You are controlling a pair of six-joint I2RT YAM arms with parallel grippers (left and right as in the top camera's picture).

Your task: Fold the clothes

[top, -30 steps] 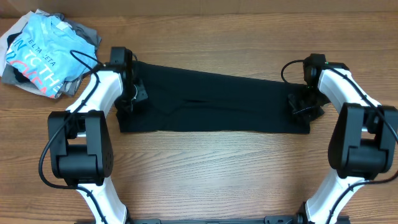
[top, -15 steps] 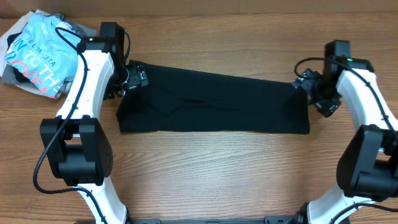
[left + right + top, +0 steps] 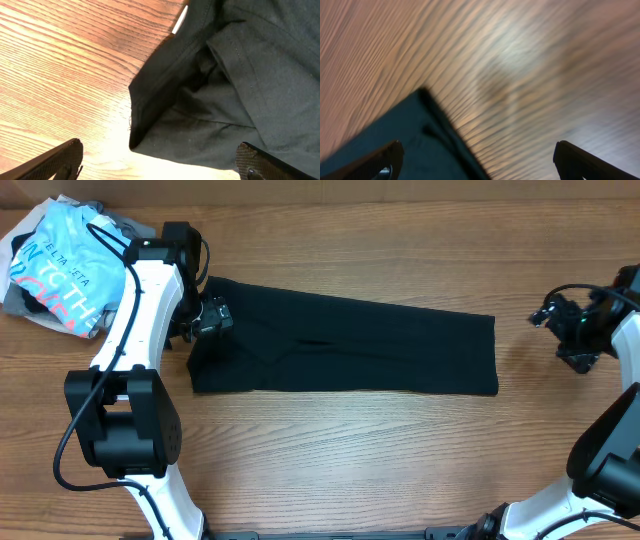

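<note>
Black T-shirt [image 3: 345, 345] lies flat as a long band across the middle of the surface [image 3: 330, 460], no pincer on it.

We see sleeve and side layers doubled over at its left end, with the white neck label [image 3: 180, 20] showing there. We judge the lengthwise fold laid and the crosswise fold not yet begun. The left pincer [image 3: 212, 315] hovers over that collar end, fingers spread wide and empty. The right pincer [image 3: 570, 330] is wide and empty too, over bare wood well apart from the right hem. Next move likely calls for pinching both layers at one short end and carrying it over the other. The light blue T-shirt [image 3: 60, 265] sits piled at the far left corner.
</note>
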